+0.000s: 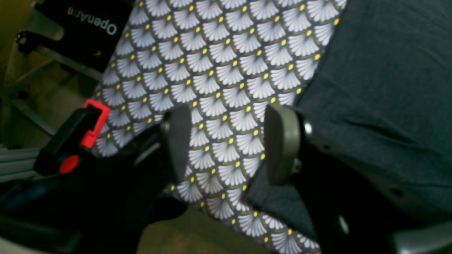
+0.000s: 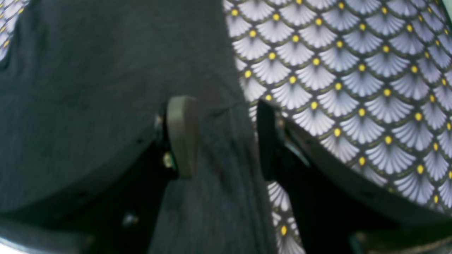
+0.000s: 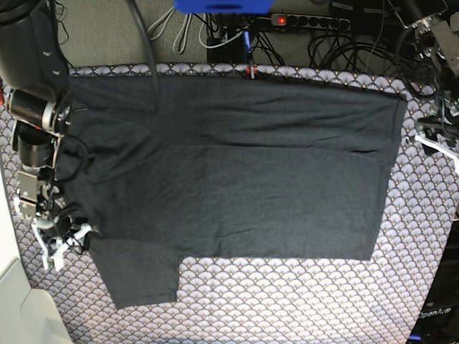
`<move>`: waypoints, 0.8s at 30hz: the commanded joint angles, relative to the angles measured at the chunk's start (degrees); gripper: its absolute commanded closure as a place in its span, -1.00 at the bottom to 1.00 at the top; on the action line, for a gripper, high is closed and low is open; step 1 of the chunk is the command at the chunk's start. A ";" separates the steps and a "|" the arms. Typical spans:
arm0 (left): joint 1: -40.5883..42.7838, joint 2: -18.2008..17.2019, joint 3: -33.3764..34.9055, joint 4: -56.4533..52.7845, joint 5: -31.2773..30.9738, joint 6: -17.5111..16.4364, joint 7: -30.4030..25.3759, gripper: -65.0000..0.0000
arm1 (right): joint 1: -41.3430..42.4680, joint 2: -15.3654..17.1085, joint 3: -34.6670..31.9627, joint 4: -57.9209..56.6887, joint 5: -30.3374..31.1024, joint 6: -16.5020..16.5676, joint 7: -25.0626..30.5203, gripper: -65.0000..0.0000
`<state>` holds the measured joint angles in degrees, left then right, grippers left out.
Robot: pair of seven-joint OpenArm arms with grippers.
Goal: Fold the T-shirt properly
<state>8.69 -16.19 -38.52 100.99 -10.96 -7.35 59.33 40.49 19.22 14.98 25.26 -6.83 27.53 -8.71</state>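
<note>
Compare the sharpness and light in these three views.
Left wrist view: soft, the gripper fingers blurred, corners dark. Right wrist view: blurrier, the T-shirt shows little weave. Base view: sharpest, evenly lit, no glare, though the tablecloth edges look slightly bowed.

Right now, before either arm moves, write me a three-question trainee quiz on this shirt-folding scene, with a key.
1. True or false: the dark charcoal-grey cloth T-shirt is already folded into a small square.
2. In the base view, which gripper is at the shirt's sleeve end?
A. left gripper
B. right gripper
C. neither
3. Fill in: both grippers are ____, holding no cloth.

Key:
1. False; it lies only partly folded on the fan-patterned grey-and-yellow tablecloth.
2. B; the right gripper is at that view's left edge, beside the sleeve.
3. open; the gap between each gripper's jaws shows in the wrist views.
</note>
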 commanded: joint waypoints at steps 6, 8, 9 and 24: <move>-0.38 -0.91 -0.38 1.03 0.02 0.10 -1.09 -0.01 | 2.19 0.95 0.09 0.99 0.54 -0.41 1.90 0.14; -0.12 -0.91 -0.47 1.03 0.02 0.10 -1.09 -0.01 | 2.02 1.04 0.01 0.90 0.46 -1.29 1.90 0.14; -0.03 -0.91 -0.47 1.03 0.02 0.10 -1.09 -0.01 | 1.84 1.57 0.01 0.90 0.46 -2.61 1.90 0.14; 1.20 1.72 -0.55 1.38 0.02 0.10 -1.09 -0.01 | -0.97 1.83 -0.26 0.90 0.46 -5.86 2.25 0.14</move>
<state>10.07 -13.50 -38.81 101.01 -10.94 -7.31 59.13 37.41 20.10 14.66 25.21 -7.09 21.74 -8.08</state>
